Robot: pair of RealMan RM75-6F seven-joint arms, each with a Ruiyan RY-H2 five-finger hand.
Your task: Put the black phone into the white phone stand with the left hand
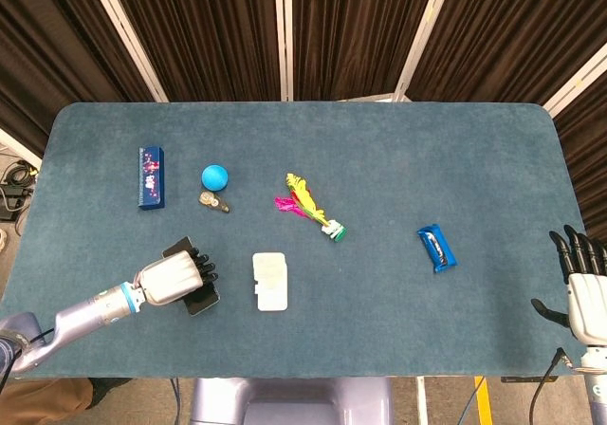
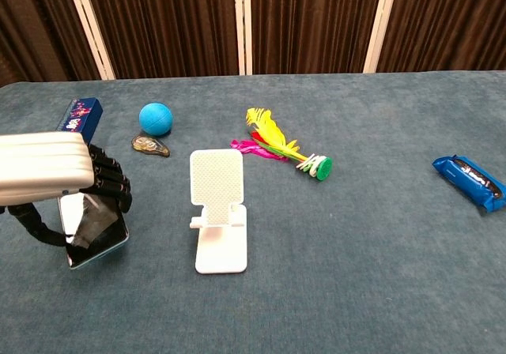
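Left hand grasps phone from above, fingers curled over its far edge, thumb under the near side. Phone seems tilted off the table, left of stand, whose cradle faces front. Right hand rests open, clear of work.

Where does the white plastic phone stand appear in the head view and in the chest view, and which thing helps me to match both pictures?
Head view: the white plastic phone stand lies low, a little left of centre, seen from above.
Chest view: the stand is left of centre, its perforated back plate upright.
Shared landmark: the black phone, held by the left hand, lies to the stand's left in both.
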